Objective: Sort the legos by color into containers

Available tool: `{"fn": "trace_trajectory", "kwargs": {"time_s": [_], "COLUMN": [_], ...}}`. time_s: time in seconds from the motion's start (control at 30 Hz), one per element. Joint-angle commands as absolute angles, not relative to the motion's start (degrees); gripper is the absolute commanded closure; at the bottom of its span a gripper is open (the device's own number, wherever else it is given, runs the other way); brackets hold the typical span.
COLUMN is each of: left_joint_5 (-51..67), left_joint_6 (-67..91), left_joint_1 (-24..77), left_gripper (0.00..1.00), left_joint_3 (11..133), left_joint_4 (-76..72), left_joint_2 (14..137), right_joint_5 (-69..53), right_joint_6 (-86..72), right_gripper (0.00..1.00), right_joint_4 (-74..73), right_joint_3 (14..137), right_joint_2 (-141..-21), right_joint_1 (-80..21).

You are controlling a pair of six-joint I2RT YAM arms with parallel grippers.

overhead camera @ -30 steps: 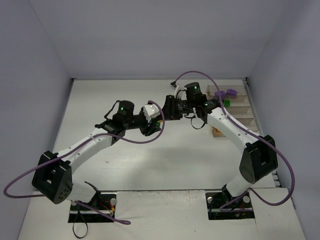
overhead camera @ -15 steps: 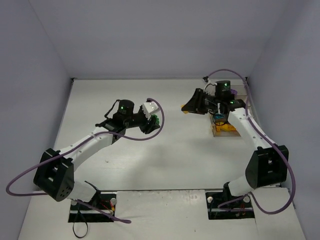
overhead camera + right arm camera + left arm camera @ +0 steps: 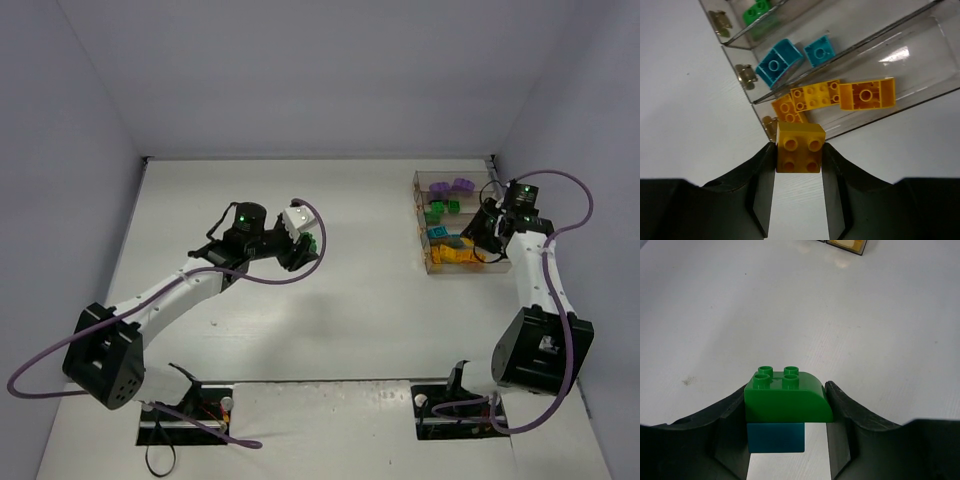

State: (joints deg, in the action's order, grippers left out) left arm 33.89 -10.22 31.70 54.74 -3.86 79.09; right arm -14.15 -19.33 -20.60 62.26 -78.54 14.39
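My left gripper (image 3: 306,246) is over the middle of the table, shut on a green rounded lego (image 3: 787,397) with a teal lego (image 3: 776,437) stuck under it. My right gripper (image 3: 472,240) is shut on an orange lego (image 3: 800,145) and holds it just above the near end of the containers (image 3: 418,180). The four bins hold purple legos (image 3: 452,187), green legos (image 3: 440,210), teal legos (image 3: 780,62) and orange legos (image 3: 840,95), one color per bin. The held orange lego hangs at the edge of the orange bin (image 3: 920,60).
The containers stand along the right wall, their metal clasps (image 3: 746,75) facing the table's middle. A corner of the containers (image 3: 845,245) shows at the top of the left wrist view. A purple cable (image 3: 300,270) loops off the left arm.
My right arm has swung from the table's middle to the right, carrying the orange lego over the containers. My left gripper has barely moved and still holds the green and teal legos.
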Motion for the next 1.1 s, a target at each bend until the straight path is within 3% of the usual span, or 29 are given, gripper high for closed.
{"fn": "trace_trajectory", "kwargs": {"time_s": [0.0,0.17,0.3,0.5,0.63,0.7,0.83,1.07], "left_joint_5": [33.93,34.01,33.84,33.66,34.54,35.07,36.39,36.39], "left_joint_6": [-10.63,-11.16,-10.90,-11.51,-11.43,-11.60,-12.22,-13.18], "left_joint_1": [31.55,31.73,32.08,32.96,32.96,32.96,32.96,32.96], "left_gripper": [0.91,0.89,0.89,0.89,0.89,0.87,0.85,0.85], "left_joint_3": [53.97,51.16,49.22,49.31,49.57,49.75,50.97,52.91], "left_joint_4": [-6.68,-9.66,-11.51,-11.51,-11.95,-11.87,-11.43,-10.81], "left_joint_2": [74.19,72.25,71.37,71.54,71.46,71.45,71.89,73.03], "right_joint_5": [-7.30,-7.82,-7.56,-9.23,-12.82,-20.51,-34.67,-43.85], "right_joint_6": [-18.98,-19.69,-20.13,-20.39,-19.52,-18.90,-18.98,-26.71], "right_gripper": [0.87,0.82,0.57,0.36,0.35,0.37,0.39,0.38], "right_joint_4": [-20.66,-20.04,-19.95,-19.16,-18.29,-17.41,-14.77,-5.90], "right_joint_3": [62.67,63.54,64.25,63.46,63.46,64.42,67.57,69.70], "right_joint_2": [-79.98,-83.93,-85.87,-86.31,-84.38,-82.37,-80.86,-80.33], "right_joint_1": [14.41,14.50,14.50,14.41,13.71,12.57,3.38,-13.68]}}
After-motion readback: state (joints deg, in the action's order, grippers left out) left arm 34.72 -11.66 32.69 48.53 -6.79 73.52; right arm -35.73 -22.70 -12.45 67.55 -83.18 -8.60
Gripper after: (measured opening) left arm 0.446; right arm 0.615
